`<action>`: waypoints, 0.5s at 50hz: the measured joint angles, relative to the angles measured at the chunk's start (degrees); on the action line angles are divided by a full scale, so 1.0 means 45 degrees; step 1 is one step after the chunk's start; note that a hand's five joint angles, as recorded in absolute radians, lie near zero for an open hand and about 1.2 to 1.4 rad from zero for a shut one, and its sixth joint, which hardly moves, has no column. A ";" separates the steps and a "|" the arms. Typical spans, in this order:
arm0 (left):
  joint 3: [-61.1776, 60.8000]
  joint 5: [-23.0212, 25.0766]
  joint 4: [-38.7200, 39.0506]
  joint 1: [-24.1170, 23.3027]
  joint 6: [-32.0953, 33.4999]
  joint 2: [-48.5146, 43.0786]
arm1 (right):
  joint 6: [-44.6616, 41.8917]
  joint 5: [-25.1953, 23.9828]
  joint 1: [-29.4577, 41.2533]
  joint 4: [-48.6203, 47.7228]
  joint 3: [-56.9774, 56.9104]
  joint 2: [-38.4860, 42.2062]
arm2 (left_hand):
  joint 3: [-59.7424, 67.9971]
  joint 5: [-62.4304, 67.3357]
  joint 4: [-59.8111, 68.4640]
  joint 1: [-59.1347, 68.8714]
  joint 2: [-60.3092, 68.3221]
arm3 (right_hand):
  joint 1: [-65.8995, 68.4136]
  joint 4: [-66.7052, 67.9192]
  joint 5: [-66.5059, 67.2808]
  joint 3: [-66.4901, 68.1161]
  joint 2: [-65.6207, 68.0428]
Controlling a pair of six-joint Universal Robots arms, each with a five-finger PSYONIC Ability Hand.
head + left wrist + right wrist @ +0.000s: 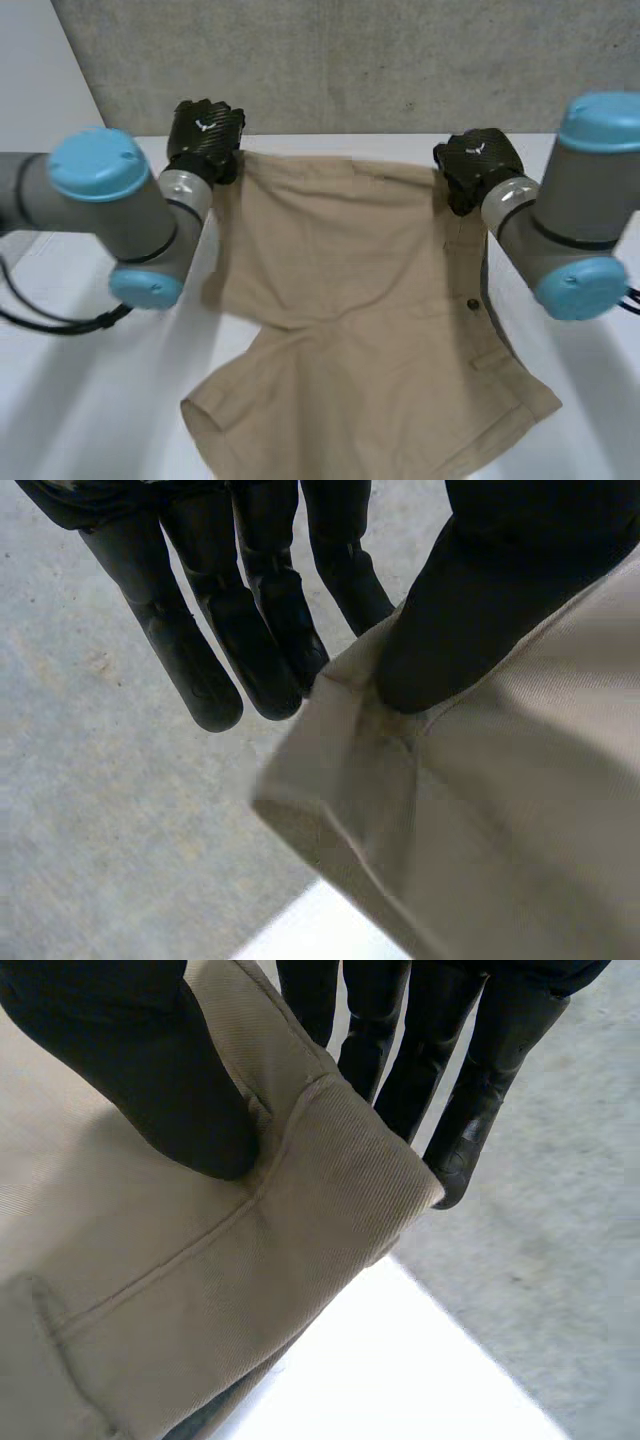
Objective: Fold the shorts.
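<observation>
Around the shorts: white table under them, grey concrete wall behind their far edge. Left arm sits just off one side of the shorts. Right arm is at the other side, its hand covering a bit of that side edge in the head view.

Shorts are tan, w/ the long axis running from the wall side toward the robot. The far edge is lifted and stretched across btwn the two hands. The cloth slopes down from there, and the near part lies spread and rumpled on the table. The held edge is a side, running from waist to hem. A small dark button and a pocket flap show near the right-arm side.

Left hand is at the far corner on its side. The thumb presses the corner vs. the fingers, so the hand is pinching the shorts (fingers straight, mostly past the cloth edge).

Right hand is at the other far corner. The thumb is on top of a thick stitched band, w/ the fingers behind it, so it's also clamped on the shorts.
</observation>
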 measured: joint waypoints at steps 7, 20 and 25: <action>0.4098 -0.0440 0.1821 -0.0056 0.1676 -0.2767 | -0.0204 0.0793 0.0079 -0.4330 -0.1862 0.1928 | 0.0010 0.0000 0.0001 0.0000 0.0011 | -0.1871 -0.1733 -0.1649 -0.1731 -0.1976; 0.4977 0.0334 0.3901 -0.0558 0.2014 -0.4155 | -0.1423 0.0256 0.0732 -0.2040 -0.4306 0.3829 | -1.2438 -1.1806 -1.2615 -1.2209 -1.2681 | -0.9907 -1.2220 -1.1626 -1.2413 -1.2164; 0.3587 -0.0320 0.3631 -0.0662 0.1940 -0.3230 | -0.0910 0.0133 0.0612 -0.1848 -0.2726 0.2343 | -1.2438 -1.1807 -1.2615 -1.2209 -1.2682 | -0.9907 -1.2220 -1.1626 -1.2413 -1.2164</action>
